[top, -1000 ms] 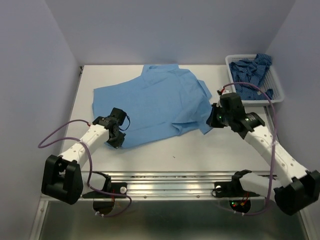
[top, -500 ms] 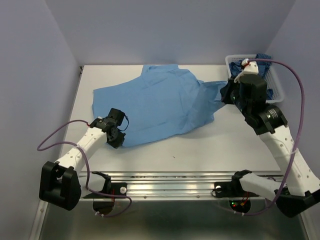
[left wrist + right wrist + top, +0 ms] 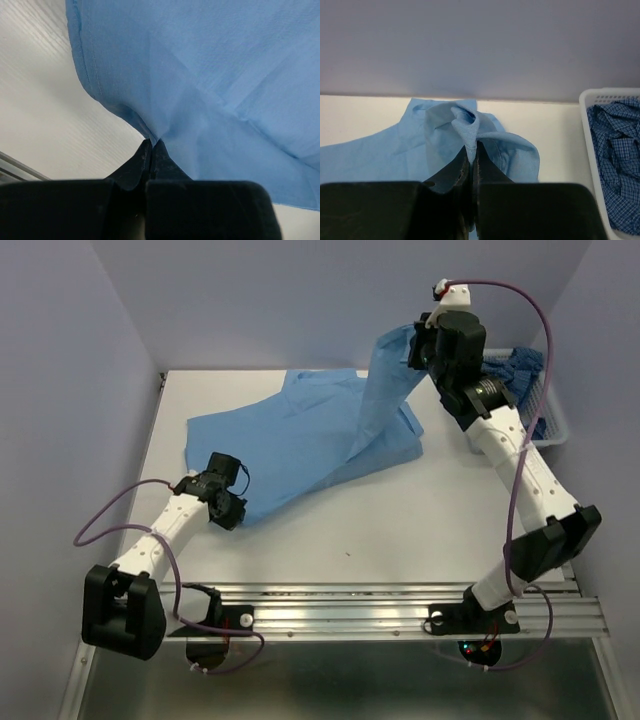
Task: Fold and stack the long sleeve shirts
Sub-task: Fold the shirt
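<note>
The light sky-blue shirt lay spread over the far-left and middle part of the surface, collar toward the far wall, mostly flat but rumpled. One band of it rose off the surface on the right and ran up to the right claw, which stood high above the far-right area. In the right wrist view that claw was clenched on a bunched fold of the pale cloth, and whether the fold was a sleeve or a side edge could not be told.

The left claw sat low at the shirt's near-left corner. The left wrist view showed that claw pinched tight on the hem where the cloth puckered. Judging from this, the low grip anchored the garment so it would not slide, while the high grip carried one side up for laying across the body, an early fold in the task.

The darker, finely checked shirt lay crumpled in the white mesh basket at the far-right corner, apart from the pale one and touched by neither claw. It probably waited its turn.

Counted: two long sleeve shirts, one on the surface and one in the basket, then one basket, two arms and two claws, both gripping the same shirt. No folded stack was in view yet.
</note>
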You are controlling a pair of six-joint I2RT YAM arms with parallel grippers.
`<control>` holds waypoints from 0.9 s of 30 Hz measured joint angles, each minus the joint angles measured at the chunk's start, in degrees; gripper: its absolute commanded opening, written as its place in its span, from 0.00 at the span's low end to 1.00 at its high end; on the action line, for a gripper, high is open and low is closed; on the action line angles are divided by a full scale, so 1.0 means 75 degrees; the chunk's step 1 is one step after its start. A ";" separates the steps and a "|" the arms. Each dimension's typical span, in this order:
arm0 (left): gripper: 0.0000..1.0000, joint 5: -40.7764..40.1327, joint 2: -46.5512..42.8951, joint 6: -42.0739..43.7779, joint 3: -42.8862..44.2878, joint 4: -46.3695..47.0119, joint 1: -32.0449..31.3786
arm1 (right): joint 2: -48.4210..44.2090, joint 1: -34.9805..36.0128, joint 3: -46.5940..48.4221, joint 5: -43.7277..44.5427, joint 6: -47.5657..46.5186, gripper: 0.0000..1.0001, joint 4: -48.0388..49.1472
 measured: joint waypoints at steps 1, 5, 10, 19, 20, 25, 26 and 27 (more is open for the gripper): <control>0.00 0.0064 0.0029 0.0061 0.0000 0.0090 0.0105 | 0.0175 0.0000 0.0105 0.0000 -0.0079 0.01 0.0085; 0.00 0.0265 0.0256 0.0286 0.0047 0.0431 0.0583 | 0.0962 0.0000 0.0507 -0.0131 -0.0391 0.01 0.0405; 0.13 0.0350 0.0536 0.0603 0.0347 0.0705 0.1145 | 0.2326 0.0000 0.1451 -0.0676 -0.0533 0.01 0.0769; 0.27 0.0364 0.1865 0.1303 0.1268 0.1148 0.1711 | 0.3605 0.0000 0.1941 -0.1256 -0.0542 0.01 0.1163; 0.41 0.0373 0.1953 0.1335 0.1317 0.1177 0.1751 | 0.3710 0.0000 0.1941 -0.1349 -0.0542 0.01 0.1320; 0.99 0.0242 0.2524 0.1600 0.1821 0.1294 0.2232 | 0.4232 0.0000 0.2017 -0.1827 -0.0458 0.01 0.2107; 0.99 0.0195 0.2643 0.1617 0.1970 0.1276 0.2296 | 0.4380 0.0000 0.2092 -0.1903 -0.0420 0.01 0.2162; 0.99 0.0082 0.2833 0.1667 0.2200 0.1279 0.2372 | 0.4622 0.0000 0.2259 -0.2078 -0.0309 0.01 0.2264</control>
